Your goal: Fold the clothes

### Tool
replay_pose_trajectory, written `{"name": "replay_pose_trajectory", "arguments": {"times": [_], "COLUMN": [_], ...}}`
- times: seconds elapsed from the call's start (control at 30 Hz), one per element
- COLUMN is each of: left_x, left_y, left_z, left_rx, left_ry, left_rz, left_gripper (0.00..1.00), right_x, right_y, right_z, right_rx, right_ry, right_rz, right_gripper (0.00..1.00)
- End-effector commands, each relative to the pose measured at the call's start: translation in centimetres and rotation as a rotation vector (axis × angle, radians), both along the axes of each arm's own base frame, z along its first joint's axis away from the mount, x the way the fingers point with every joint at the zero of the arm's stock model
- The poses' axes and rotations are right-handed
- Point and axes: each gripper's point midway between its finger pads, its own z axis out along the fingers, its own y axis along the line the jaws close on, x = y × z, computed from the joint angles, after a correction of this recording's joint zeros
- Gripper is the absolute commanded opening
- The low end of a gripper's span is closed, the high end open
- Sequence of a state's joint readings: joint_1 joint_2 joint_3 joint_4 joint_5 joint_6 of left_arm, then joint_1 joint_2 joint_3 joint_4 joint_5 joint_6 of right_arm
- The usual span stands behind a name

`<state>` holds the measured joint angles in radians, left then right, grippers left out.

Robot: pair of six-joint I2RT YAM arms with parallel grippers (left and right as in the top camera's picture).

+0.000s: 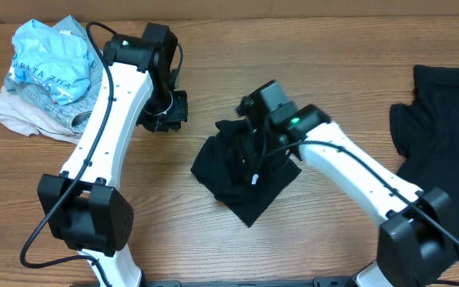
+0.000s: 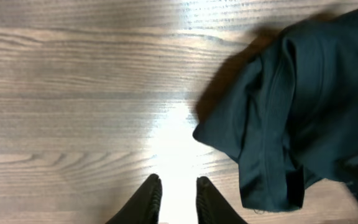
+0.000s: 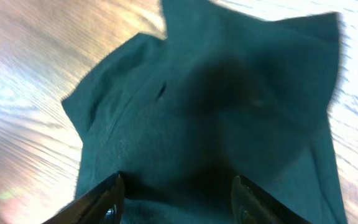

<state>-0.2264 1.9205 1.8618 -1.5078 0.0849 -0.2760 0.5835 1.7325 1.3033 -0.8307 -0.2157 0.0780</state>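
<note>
With the black T-shirt [image 1: 221, 179] bunched on the bench [image 1: 333, 48], the right tool [image 3: 178, 196] spread wide over it and the left tool [image 2: 179, 190] barely parted above bare wood alongside, a pinch now may catch several layers and drag the heap askew.

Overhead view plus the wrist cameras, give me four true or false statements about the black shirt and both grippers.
1. The folded black shirt lies mid-way across the table. True.
2. The left gripper clamps the shirt. False: it is over bare wood beside it, empty.
3. The right gripper is open over the shirt. True.
4. The pale pile sits at the right edge. False: it is at the left; a black garment lies right.
</note>
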Motion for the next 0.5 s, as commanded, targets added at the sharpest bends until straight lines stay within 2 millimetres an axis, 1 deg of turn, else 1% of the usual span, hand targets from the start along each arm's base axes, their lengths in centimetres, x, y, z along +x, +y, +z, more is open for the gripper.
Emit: {"name": "replay_pose_trajectory", "arguments": {"times": [0.0,0.07,0.13,0.17,0.23,0.3,0.37,0.47], "left_x": [0.7,0.7,0.7,0.7,0.7,0.8,0.8,0.9], "left_y": [0.0,0.0,0.0,0.0,0.0,0.0,-0.1,0.0], "left_z": [0.8,0.8,0.8,0.8,0.8,0.8,0.8,0.8], "left_rx": [0.005,0.004,0.004,0.004,0.004,0.003,0.003,0.004], "left_ry": [-0.048,-0.05,-0.051,-0.051,-0.051,-0.053,-0.055,-0.058], "left_rz": [-0.031,-0.032,-0.032,-0.032,-0.032,-0.032,-0.032,-0.031], "left_gripper": [0.26,0.27,0.28,0.28,0.28,0.28,0.29,0.28], "right_x": [-0.7,-1.2,-1.5,-1.4,-0.2,0.8,1.1,1.3], "right_y": [1.2,1.9,2.6,2.7,2.4,2.0,2.3,2.5], "right_z": [-1.4,-2.2,-2.2,-2.1,-1.6,-1.0,-0.3,-0.1], "right_rx": [-0.097,-0.13,-0.125,-0.123,-0.138,-0.155,-0.142,-0.108], "right_ry": [-0.061,-0.071,-0.08,-0.087,-0.116,-0.141,-0.148,-0.121], "right_rz": [0.127,0.153,0.17,0.159,0.065,0.006,-0.014,-0.116], "right_gripper": [0.61,0.64,0.64,0.64,0.64,0.66,0.67,0.67]}}
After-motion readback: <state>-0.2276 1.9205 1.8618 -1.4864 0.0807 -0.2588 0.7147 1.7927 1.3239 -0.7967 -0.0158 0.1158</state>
